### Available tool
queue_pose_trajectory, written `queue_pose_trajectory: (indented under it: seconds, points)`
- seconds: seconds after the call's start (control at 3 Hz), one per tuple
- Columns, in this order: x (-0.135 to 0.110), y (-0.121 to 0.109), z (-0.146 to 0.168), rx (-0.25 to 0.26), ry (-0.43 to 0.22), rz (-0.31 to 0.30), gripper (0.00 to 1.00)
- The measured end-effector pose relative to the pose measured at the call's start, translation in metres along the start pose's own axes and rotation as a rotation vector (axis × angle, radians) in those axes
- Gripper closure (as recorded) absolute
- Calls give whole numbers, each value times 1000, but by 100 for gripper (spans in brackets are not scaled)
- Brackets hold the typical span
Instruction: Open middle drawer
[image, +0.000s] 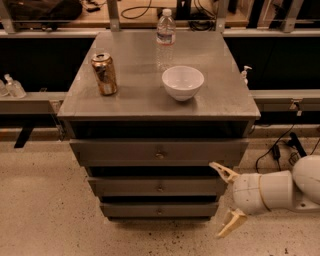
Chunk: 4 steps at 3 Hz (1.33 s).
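**— Where is your tool right now?**

— My white two-finger gripper (220, 200) is low on the right, closest to the camera, just off the right end of the grey metal drawer cabinet (75, 107). Its cream fingers (223, 171) are spread wide and hold nothing. The upper tip points at the cabinet's right edge. The lower tip hangs beside the lowest drawer (130, 210), above the speckled pale floor (45, 215).

**— And the drawer you're after?**

— The middle drawer (125, 186) is the wide, shallow grey metal front, second of three. It sits under the top drawer (115, 151), which has the same kind of knob. Its small round knob (160, 188) is in the middle of the front, well left of my fingers. My gripper is level with this drawer at its right end, but I can't tell whether the upper tip touches it.

**— What's farther back?**

— On the cabinet's flat top, a dented golden drinks can (104, 74) stands upright on the left. A round white bowl (182, 82) sits right of centre. Behind the bowl, near the far edge, stands a clear plastic water bottle (165, 35). Black cables (274, 150) lie on the floor to the right.
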<state>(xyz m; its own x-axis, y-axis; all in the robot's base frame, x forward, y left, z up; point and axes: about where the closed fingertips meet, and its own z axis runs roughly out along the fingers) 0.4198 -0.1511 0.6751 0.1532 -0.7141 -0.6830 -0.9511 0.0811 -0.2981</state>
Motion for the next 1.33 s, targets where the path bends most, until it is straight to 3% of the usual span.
queue_pose_trajectory:
  seconds: [0.33,0.67,1.0,1.33]
  points:
    - [61,23,56,-124,105,-19,0]
    - [118,43,102,-188,183,-20,0]
    - [147,40,133,-175,232,-26,0]
    - [158,16,162,-140,252,-59,0]
